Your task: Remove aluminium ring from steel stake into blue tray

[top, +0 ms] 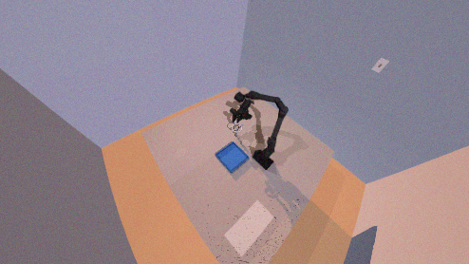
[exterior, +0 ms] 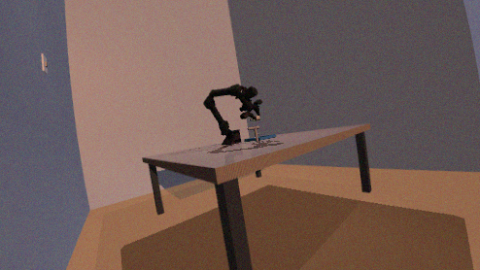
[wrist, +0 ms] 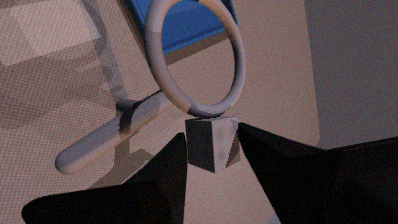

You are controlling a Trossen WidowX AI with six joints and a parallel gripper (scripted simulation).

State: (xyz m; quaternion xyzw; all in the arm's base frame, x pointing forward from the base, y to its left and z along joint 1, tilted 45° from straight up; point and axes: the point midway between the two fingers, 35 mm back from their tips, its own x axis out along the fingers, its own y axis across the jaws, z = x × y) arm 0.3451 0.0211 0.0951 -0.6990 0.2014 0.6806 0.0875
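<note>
Top view, tray: The blue tray (top: 232, 157) (exterior: 268, 137) (wrist: 195, 42) lies beside the stake; I judge the short carry suits a low set-down.
Top view, arm: The arm (top: 277, 123) (exterior: 217, 113) arches over the pale table (top: 190, 166) (exterior: 301, 137) (wrist: 280, 75), leaving its elbow clear of the stake.
Exterior view, ring: The ring (top: 229, 126) (exterior: 252, 119) (wrist: 240, 65) is above the cross-bar of the steel stake (exterior: 257, 134) (wrist: 90, 142), held by my gripper.
Exterior view, room: Dark table legs (exterior: 362, 162) stand on an orange-brown floor (top: 123, 190) (exterior: 301, 177); walls are plain.
Wrist view, gripper: My gripper (top: 236, 121) (exterior: 256, 118) (wrist: 210, 133) is clamped on the welded tab (wrist: 200, 142), keeping the hoop beyond the fingers.
Wrist view, caution: Tilted ring; level before release.
</note>
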